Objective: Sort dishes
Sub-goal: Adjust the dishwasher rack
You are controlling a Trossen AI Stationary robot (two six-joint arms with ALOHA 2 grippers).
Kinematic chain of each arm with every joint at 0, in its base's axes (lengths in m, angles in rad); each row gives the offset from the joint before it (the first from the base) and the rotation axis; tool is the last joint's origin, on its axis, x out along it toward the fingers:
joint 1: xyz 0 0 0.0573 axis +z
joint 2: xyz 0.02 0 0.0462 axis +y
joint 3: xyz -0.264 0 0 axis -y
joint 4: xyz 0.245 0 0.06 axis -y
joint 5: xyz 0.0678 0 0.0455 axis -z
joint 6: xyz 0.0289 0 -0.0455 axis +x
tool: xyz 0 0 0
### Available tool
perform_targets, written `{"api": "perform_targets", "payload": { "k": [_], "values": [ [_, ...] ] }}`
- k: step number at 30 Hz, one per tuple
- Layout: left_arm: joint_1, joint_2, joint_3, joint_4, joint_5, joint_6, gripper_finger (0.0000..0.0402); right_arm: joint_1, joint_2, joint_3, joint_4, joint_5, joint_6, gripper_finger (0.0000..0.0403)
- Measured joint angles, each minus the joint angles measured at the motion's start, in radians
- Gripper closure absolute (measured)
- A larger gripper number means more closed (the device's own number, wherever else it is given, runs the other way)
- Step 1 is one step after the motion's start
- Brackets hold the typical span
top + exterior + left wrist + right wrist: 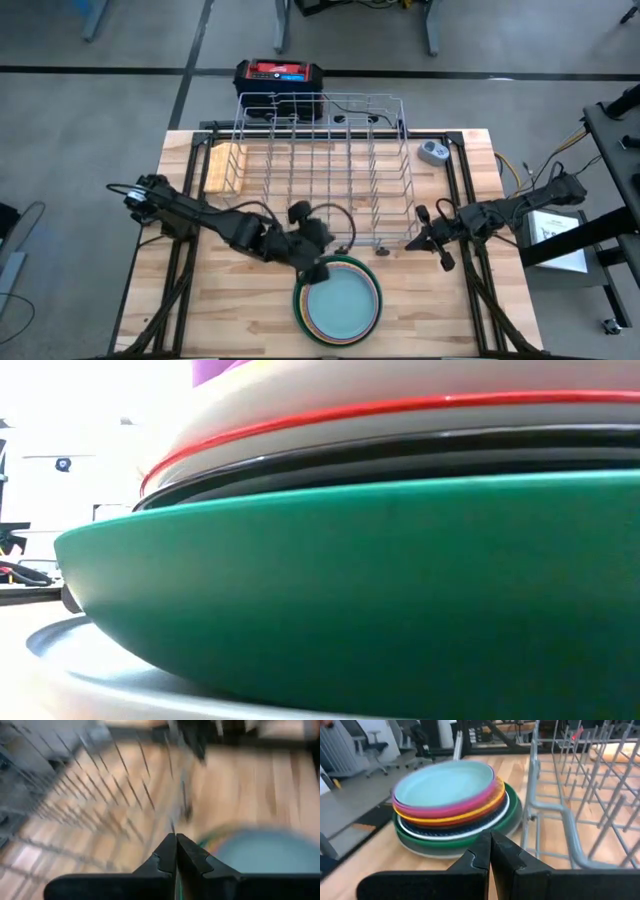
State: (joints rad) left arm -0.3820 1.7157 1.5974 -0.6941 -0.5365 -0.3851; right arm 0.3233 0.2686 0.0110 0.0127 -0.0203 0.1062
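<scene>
A stack of plates (338,300) sits on the wooden desk (230,300), just in front of the silver wire dish rack (320,165) and near the desk's front edge. A pale blue plate (445,782) lies on top; below it the right wrist view shows a pink plate (447,810), then yellow and orange rims, a white one with a dark patterned edge, a green plate (380,590) and a grey plate (70,655) at the very bottom, resting on the desk. The left gripper (312,262) hangs right at the stack's rear-left edge, between the stack and the rack's front rail — its jaws are pressed together with nothing between them, as the left wrist view shows. The right gripper (432,240) waits to the right of the stack, beside the rack's front right corner, well apart from the plates; its jaws are likewise closed on nothing. The rack stands empty of plates, filling the desk's rear half. Behind the rack, off the desk's far edge, sits a black and red box (278,76) — and a small grey round object (433,152) lies on the desk by the rack's rear right corner
</scene>
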Motion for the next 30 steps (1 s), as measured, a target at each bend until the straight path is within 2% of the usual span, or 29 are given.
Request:
{"api": "perform_targets", "payload": {
  "k": [3, 6, 10, 16, 23, 28, 30],
  "values": [
    [-0.02, 0.0, -0.001, -0.109, 0.096, -0.01, 0.0401, 0.0, 0.007, -0.002, 0.006, 0.092, -0.007, 0.0403],
    [-0.038, 0.0, -0.001, -0.125, 0.168, -0.013, 0.0401, -0.001, 0.007, -0.002, 0.023, 0.15, -0.007, 0.0403],
    [-0.061, 0.0, -0.001, -0.128, 0.25, -0.04, 0.0401, 0.0, 0.007, -0.002, 0.025, 0.151, -0.006, 0.0403],
    [-0.08, 0.0, 0.007, -0.165, 0.399, -0.202, 0.0401, 0.0, 0.007, -0.002, 0.018, 0.15, 0.07, 0.0403],
    [-0.095, -0.002, 0.014, -0.173, 0.399, -0.34, 0.0401, 0.0, 0.01, 0.032, -0.08, 0.108, 0.174, 0.0403],
    [-0.12, 0.0, 0.011, -0.191, 0.284, -0.35, 0.0401, 0.0, 0.008, 0.145, -0.408, 0.125, 0.214, 0.0403],
    [-0.129, 0.0, 0.011, -0.189, 0.263, -0.331, 0.0401, 0.007, 0.008, 0.154, -0.397, 0.125, 0.228, 0.0403]
  ]
}}
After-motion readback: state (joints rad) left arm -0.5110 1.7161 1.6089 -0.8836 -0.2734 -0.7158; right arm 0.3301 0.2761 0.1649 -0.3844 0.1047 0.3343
